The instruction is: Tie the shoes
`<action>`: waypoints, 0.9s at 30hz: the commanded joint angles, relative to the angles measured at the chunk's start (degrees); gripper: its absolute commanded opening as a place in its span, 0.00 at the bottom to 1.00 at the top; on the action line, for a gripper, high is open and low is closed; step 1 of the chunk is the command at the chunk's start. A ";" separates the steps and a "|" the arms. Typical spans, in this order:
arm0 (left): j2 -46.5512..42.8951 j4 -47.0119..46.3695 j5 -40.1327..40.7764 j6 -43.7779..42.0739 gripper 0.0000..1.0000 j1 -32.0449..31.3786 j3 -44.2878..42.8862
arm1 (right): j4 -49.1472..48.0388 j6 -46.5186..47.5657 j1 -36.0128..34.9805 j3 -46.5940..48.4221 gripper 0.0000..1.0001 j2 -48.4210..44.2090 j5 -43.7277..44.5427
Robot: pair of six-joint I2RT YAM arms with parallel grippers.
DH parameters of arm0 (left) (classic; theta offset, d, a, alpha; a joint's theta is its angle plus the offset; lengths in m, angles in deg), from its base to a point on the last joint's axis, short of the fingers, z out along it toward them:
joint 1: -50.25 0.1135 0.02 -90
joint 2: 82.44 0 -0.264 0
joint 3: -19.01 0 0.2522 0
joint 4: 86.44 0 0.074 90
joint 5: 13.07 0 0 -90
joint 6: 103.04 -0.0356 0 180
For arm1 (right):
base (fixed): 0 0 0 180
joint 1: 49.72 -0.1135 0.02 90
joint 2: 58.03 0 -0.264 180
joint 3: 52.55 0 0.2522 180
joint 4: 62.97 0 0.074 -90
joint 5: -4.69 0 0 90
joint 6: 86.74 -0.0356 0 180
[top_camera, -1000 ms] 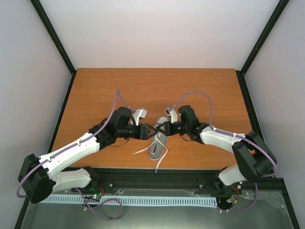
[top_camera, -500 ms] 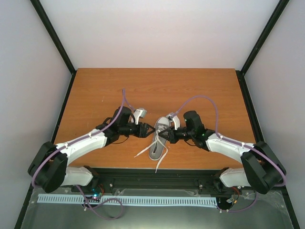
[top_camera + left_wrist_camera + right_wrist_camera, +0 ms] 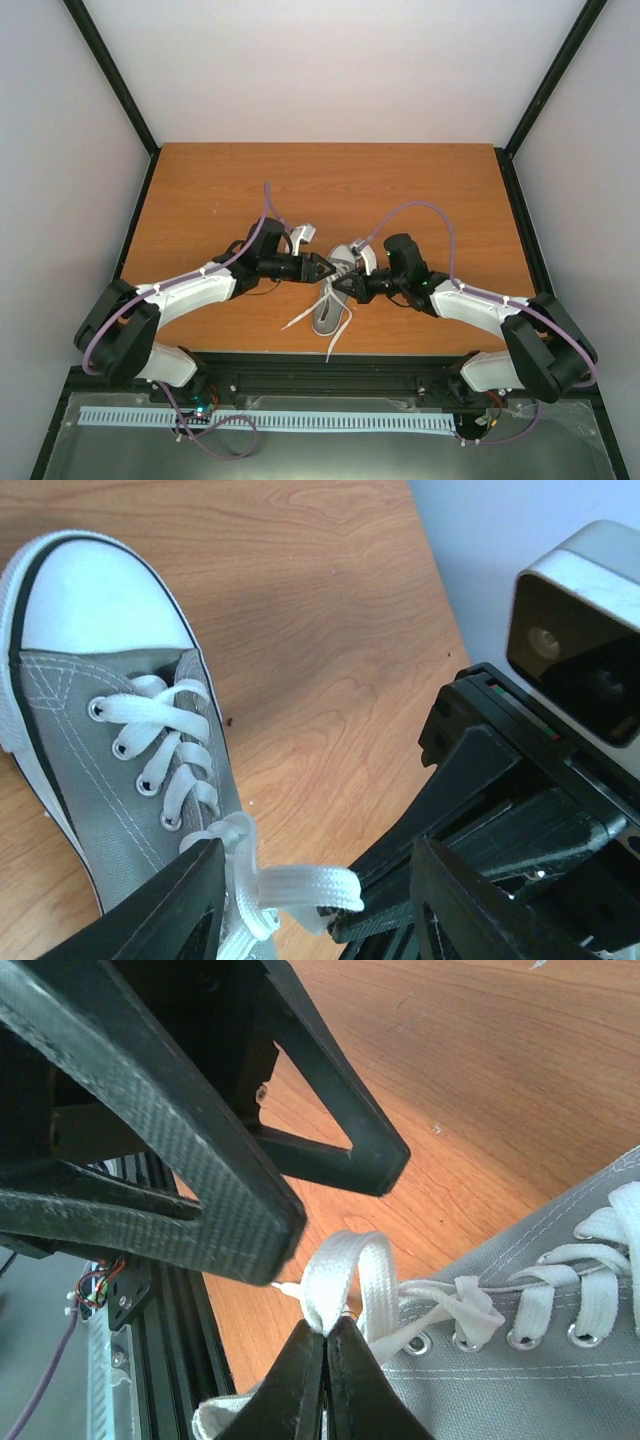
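**Item 1, sneaker (image 3: 327, 312).** Grey canvas, white sole, white toe cap (image 3: 88, 598). It is being carried upright on its sole by the table (image 3: 200, 190), at the middle of the near edge. In the top view the toe is being pointed toward 12 o'clock and the heel toward 6 o'clock.

**Item 2, laces.** White and flat, threaded through the eyelets. Two loose ends (image 3: 300, 318) are being left trailing over the wood, one toward 7 o'clock of the shoe and one toward 6 o'clock. A lace loop (image 3: 345, 1265) is being held up just beside the topmost eyelets, next to a small knot.

**Item 3, right gripper (image 3: 322, 1338).** It is being presented from 3 o'clock of the shoe. Its jaws are being pressed together on the base of the lace loop, and the loop is standing above the tips.

**Item 4, left gripper (image 3: 318, 875).** It is being presented from 9 o'clock of the shoe. Its fingers (image 3: 175, 910) are being held wide apart, with nothing clamped. The lace loop is lying in the gap between them and appears to be brushing one finger, though contact cannot be confirmed.

**Item 5, arrangement.** The two grippers are being held tip to tip over the lacing, at the ankle end of the shoe.
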 commanded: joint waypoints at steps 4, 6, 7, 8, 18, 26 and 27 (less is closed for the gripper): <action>3.09 -0.01 -3.92 0.89 0.49 -0.42 -3.30 | -2.34 1.46 -0.44 0.78 0.03 1.19 -0.86; 3.59 0.59 -4.04 0.89 0.47 -0.98 -3.59 | -2.55 1.31 -0.44 0.85 0.03 1.26 -0.77; 3.90 0.77 -4.02 0.95 0.46 -1.24 -3.65 | -2.62 1.25 -0.44 0.85 0.03 1.27 -0.79; 4.13 0.91 -4.09 1.04 0.43 -1.46 -3.65 | -2.66 1.26 -0.44 0.88 0.03 1.34 -0.80; 4.40 1.99 -3.44 2.05 0.22 -2.55 -3.28 | -2.60 0.89 -0.44 1.22 0.03 1.81 0.63; 2.44 1.91 0.87 2.21 0.01 -2.56 -1.13 | 0.77 0.38 -0.42 0.24 0.39 -1.95 4.86; 1.75 1.98 1.31 2.12 0.01 -2.56 -0.88 | 1.21 0.12 -0.32 -0.79 0.47 -3.08 6.17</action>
